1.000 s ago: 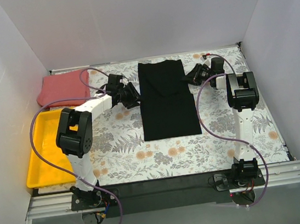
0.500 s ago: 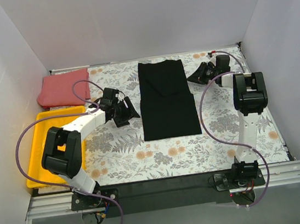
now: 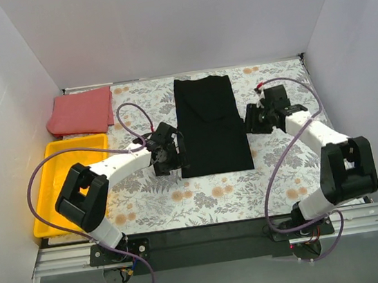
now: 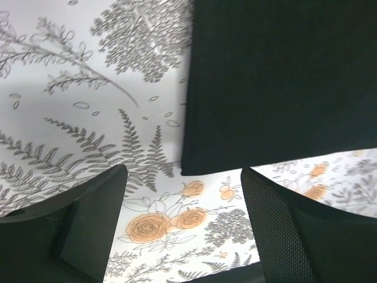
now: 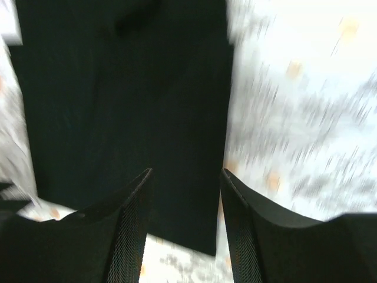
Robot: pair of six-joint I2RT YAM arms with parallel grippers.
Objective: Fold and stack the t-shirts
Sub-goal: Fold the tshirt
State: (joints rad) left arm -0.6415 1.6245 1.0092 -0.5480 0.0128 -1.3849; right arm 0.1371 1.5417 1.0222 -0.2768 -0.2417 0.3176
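So the black shirt (image 3: 210, 125) lies on the bench (image 3: 211, 201) as a long strip, red shirt (image 3: 80, 112) folded far left. The left fingers (image 4: 88, 218) gape empty by the black one's near-left corner, and the right fingers (image 5: 126, 236) sit apart, empty, over its right edge. Pinching just one layer could unravel it.

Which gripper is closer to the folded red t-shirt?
Left. The left gripper is beside the black t-shirt, toward the red t-shirt; the right gripper is beyond the black t-shirt's other edge.
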